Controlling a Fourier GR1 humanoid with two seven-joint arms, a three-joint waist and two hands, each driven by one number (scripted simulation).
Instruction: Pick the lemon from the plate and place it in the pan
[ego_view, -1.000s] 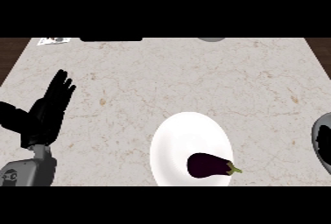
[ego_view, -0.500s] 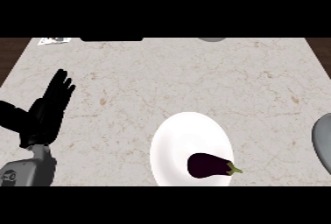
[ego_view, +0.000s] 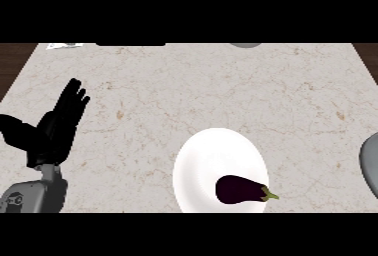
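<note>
A white plate (ego_view: 214, 155) lies on the marble counter, low and right of centre. On its lower right part rests a dark purple eggplant (ego_view: 238, 189) with a green stem pointing right; no lemon shows. My left hand (ego_view: 55, 127) stands at the left with fingers straight and up, thumb spread, well apart from the plate and holding nothing. A rounded grey shape (ego_view: 370, 167) is cut off by the right edge; I cannot tell whether it is the pan or my right forearm. No right hand shows.
Along the counter's far edge sit a flat dark object (ego_view: 129, 44), a grey round object (ego_view: 245, 45) and a small white item (ego_view: 63, 45). Bare marble (ego_view: 221, 90) stretches between the plate and the far edge.
The shape at the right edge looked dark with a grey rim one second ago and is plain grey now. The left hand, plate and eggplant have not moved.
</note>
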